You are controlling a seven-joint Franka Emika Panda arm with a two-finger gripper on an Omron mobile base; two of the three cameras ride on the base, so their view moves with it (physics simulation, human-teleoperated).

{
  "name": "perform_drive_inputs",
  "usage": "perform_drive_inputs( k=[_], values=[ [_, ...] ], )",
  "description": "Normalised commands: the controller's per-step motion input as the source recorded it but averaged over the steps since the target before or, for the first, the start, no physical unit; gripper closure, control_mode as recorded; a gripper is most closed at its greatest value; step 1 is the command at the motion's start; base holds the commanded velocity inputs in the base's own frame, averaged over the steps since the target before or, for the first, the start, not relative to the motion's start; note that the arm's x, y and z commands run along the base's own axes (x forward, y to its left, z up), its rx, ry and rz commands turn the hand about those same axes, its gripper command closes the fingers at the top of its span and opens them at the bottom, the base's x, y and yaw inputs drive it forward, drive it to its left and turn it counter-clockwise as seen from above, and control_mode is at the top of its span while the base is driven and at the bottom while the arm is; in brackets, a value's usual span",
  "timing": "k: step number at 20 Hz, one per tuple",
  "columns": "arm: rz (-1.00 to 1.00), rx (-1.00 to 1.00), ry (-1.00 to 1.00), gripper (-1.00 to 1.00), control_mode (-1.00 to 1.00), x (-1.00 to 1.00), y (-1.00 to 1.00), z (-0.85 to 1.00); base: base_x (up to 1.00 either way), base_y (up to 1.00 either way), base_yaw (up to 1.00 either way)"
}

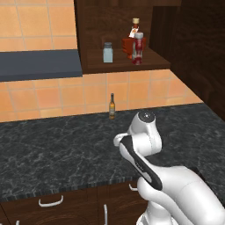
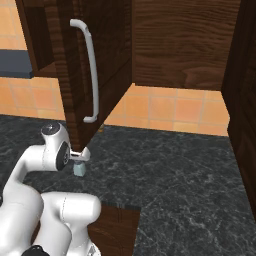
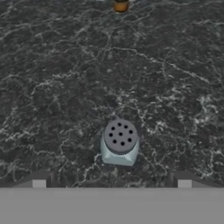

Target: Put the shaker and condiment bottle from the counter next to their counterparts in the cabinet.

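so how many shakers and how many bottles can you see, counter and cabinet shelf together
Shakers: 2, the shaker on the counter, its twin shaker on the cabinet shelf.
Bottles: 3, the red condiment bottle and the red flask on the shelf, the slim brown bottle on the counter.
Total: 5.

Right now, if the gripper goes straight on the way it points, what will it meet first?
Most likely the shaker standing on the counter. The open gripper points down at it, its capped top between the fingertips. How far above it hangs is unclear.
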Motion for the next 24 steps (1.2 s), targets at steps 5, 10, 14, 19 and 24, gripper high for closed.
perform_drive_inputs(
  k=[5, 10, 14, 19, 24],
  values=[
    [0.00, 0.00, 0.01, -1.00, -1.00, 0.08, 0.00, -0.28, 0.00, 0.00, 0.00],
    [0.00, 0.00, 0.00, -1.00, -1.00, 0.05, 0.00, -0.24, 0.00, 0.00, 0.00],
    [0.00, 0.00, 0.00, -1.00, -1.00, 0.01, 0.00, -0.24, 0.00, 0.00, 0.00],
    [0.00, 0.00, 0.00, -1.00, -1.00, 0.00, -0.03, -0.21, 0.00, 0.00, 0.00],
    [0.00, 0.00, 0.00, -1.00, -1.00, 0.00, -0.09, -0.18, 0.00, 0.00, 0.00]
  ],
)
